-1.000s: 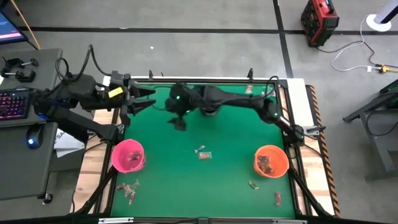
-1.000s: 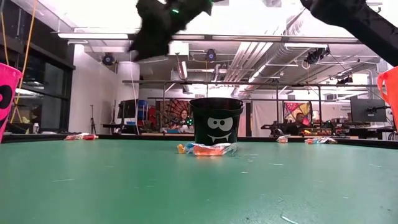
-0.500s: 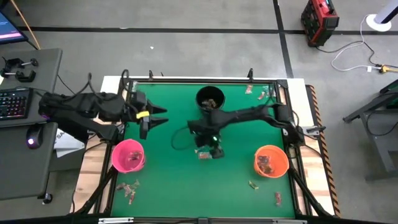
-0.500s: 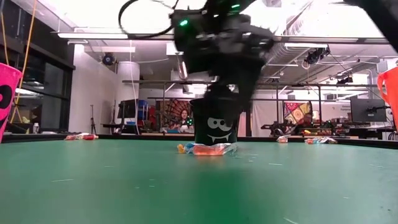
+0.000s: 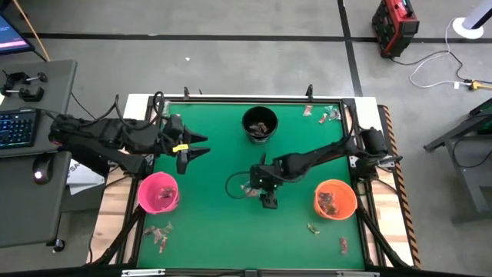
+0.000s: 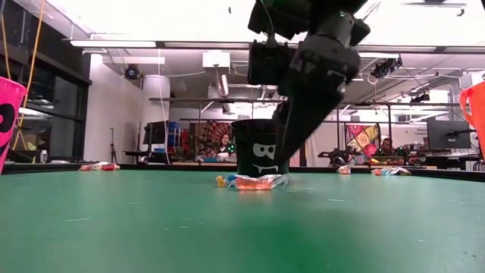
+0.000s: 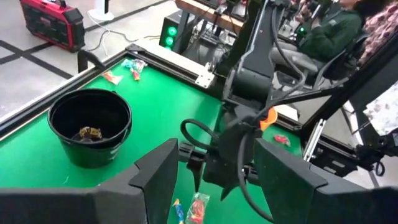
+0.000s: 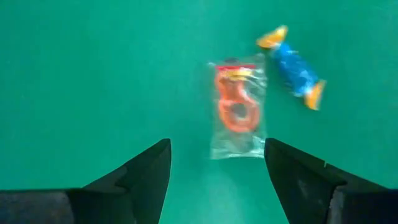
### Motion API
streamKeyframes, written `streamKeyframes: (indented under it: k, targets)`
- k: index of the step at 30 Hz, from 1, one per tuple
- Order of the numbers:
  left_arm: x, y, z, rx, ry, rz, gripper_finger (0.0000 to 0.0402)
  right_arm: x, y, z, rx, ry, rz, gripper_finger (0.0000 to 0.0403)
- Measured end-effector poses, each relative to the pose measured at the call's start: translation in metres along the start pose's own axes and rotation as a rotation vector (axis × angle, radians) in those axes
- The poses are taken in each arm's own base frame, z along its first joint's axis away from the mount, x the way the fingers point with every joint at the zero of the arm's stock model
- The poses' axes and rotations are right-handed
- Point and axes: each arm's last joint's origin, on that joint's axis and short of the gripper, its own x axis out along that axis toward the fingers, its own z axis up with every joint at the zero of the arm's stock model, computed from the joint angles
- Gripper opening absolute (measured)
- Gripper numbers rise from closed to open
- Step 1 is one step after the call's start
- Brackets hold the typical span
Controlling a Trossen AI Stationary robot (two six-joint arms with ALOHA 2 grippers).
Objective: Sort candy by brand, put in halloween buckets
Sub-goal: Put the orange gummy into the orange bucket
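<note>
Now the right gripper (image 8: pixel 214 171) hangs low over the middle of the green bench (image 5: pixel 207 223), jaws spread wide and empty, looking down on two sweets lying close together near the centre of the high view. One is a flat clear cellophane packet with an orange ring-shaped sweet inside (image 8: pixel 237 109); the other is a small blue twist-wrapped candy with yellow-orange ends (image 8: pixel 292 67), just beside it and apart from it.

Both look very light and thin, likely to skid on the smooth mat or crumple when pinched. The packet is limp film round a stiffer ring, so I would judge the firm middle, across the ring, the better hold than the slack edges. The twist is best taken across its plump body, not its flared ends.

The left gripper (image 7: pixel 214 180) waits with jaws apart, holding nothing, at the left edge of the bench above the pink round plastic bucket (image 5: pixel 158 192). The black round bucket (image 5: pixel 260 124) stands top centre, the orange round bucket (image 5: pixel 335 198) at right.
</note>
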Motion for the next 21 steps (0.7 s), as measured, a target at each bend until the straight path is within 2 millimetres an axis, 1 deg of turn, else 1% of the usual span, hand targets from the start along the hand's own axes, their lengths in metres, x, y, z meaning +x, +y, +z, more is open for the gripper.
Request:
streamKeyframes:
  k: [2, 4, 9, 16, 18, 19, 21]
  targets:
    - [0.0, -0.001, 0.0, 0.0, -0.005, 0.001, 0.0199, 0.003, 0.003, 0.004, -0.018, -0.049, -0.053, 0.0249]
    - [-0.001, -0.001, 0.0, -0.002, -0.008, 0.009, 0.0199, 0.003, 0.005, 0.004, -0.038, -0.063, -0.079, 0.0249]
    - [-0.002, -0.004, -0.002, -0.001, -0.005, -0.004, 0.0199, 0.012, 0.004, -0.002, -0.051, -0.004, -0.088, 0.0249]
    - [-0.005, -0.008, -0.004, 0.003, -0.022, 0.016, 0.0199, 0.03, 0.007, -0.004, -0.057, 0.004, -0.096, 0.0245]
    - [-0.005, -0.009, -0.005, 0.005, -0.022, 0.015, 0.0199, 0.033, 0.009, -0.004, -0.048, -0.004, -0.11, 0.0227]
    - [-0.005, -0.009, -0.005, 0.005, -0.022, 0.015, 0.0199, 0.033, 0.01, -0.005, -0.046, -0.001, -0.115, 0.0209]
    - [-0.006, -0.009, -0.005, 0.007, -0.021, 0.012, 0.0199, 0.031, 0.012, -0.004, -0.043, 0.008, -0.116, 0.0156]
